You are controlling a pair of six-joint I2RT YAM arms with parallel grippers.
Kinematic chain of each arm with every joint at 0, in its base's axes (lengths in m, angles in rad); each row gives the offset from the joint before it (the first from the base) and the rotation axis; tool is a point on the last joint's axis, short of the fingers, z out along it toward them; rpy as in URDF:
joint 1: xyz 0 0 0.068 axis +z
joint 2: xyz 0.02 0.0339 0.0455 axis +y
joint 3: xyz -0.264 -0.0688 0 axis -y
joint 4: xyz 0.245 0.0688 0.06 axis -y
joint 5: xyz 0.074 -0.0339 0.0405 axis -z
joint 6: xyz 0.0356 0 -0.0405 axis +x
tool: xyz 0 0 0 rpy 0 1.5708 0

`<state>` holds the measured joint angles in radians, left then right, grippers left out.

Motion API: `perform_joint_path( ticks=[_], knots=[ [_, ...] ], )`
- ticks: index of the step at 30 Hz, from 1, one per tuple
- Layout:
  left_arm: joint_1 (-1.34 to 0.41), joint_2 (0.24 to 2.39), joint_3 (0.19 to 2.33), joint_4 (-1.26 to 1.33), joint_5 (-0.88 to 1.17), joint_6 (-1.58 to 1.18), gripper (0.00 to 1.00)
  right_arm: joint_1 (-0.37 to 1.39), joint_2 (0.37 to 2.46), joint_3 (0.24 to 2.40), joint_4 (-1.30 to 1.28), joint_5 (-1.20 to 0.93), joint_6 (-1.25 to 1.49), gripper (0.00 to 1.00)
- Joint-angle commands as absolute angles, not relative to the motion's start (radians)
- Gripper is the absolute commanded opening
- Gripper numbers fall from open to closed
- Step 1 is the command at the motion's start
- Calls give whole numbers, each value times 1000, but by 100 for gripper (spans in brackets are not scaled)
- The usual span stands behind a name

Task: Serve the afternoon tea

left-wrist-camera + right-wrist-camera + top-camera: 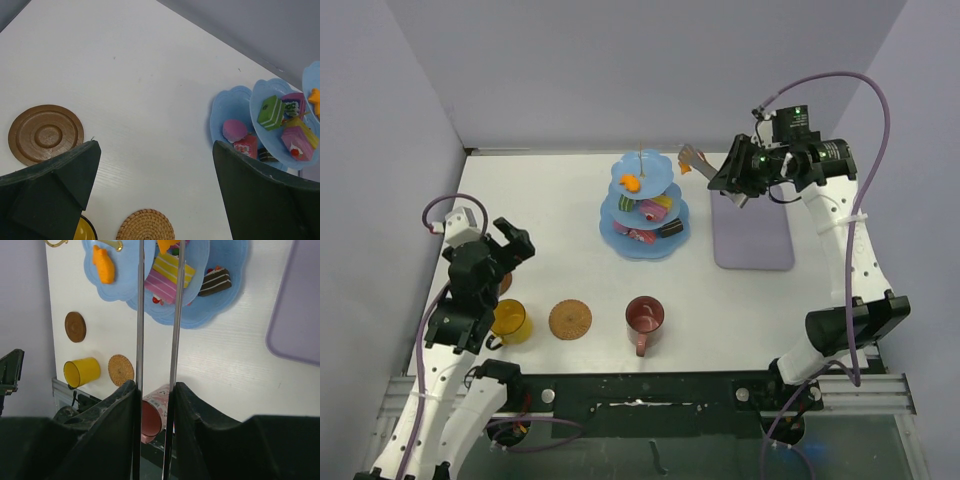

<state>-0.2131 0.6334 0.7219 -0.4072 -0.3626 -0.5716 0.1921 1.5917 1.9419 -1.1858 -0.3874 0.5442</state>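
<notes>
The light-blue three-tier stand (pixel 645 235) holds several small toy cakes at the table's middle back. A translucent yellow mug (pixel 510 322), a woven coaster (pixel 570 318) and a dark-red mug (pixel 645 318) line the near side. A darker brown coaster (pixel 46 134) lies behind the yellow mug. My left gripper (pixel 515 240) hovers open and empty above that coaster and the yellow mug (pixel 82 232). My right gripper (pixel 725 180) is shut on thin metal tongs (pixel 140 315), which reach toward the stand (pixel 220 295). A small orange piece (pixel 686 168) sits at the tongs' tips.
A flat lilac tray (pixel 752 235) lies right of the stand, under my right arm. Grey walls close the table at the back and on both sides. Both arm bases and a metal rail run along the near edge.
</notes>
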Motion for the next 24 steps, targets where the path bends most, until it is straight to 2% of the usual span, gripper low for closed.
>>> perform_joint_path(
  ticks=[1,13,21,24],
  knots=[
    [-207,611,756,-400,-368,-575,95,244,1589,1993,-1125,-410,579,24],
    [-207,607,764,-412,-364,-582,95,320,1656,2011,-1130,-376,551,25],
    [-207,613,772,-435,-355,-570,95,322,1697,2100,-1169,-370,512,37],
    [-207,619,774,-438,-355,-566,95,323,1696,2103,-1167,-374,512,38]
  ],
)
